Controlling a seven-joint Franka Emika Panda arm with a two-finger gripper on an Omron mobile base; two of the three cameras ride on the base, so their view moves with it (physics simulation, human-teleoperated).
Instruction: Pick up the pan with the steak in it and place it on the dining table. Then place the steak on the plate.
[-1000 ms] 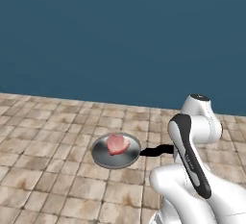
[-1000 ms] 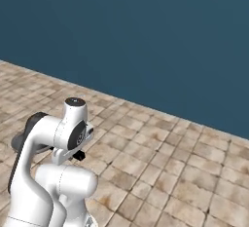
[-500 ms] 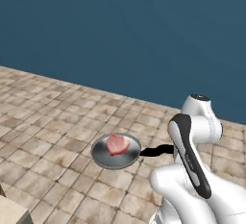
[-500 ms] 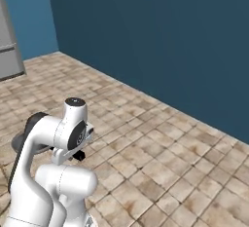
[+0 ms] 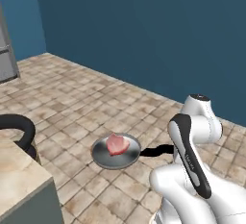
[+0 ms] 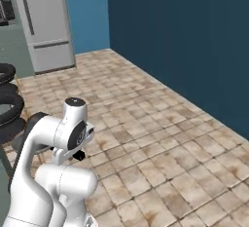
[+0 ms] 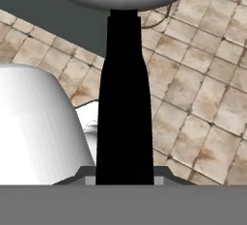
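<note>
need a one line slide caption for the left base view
Robot arm carries the pan by its black handle above the tiled floor, the steak lying inside it.

A tiled floor of beige and brown stone squares runs back to a dark blue wall, with a grey fridge standing on it in the far corner. At the lower left of the left base view, the corner of a counter with a beige marbled top rises from the floor, a black curved object just beside it. That object is the back of a bar stool.
</note>
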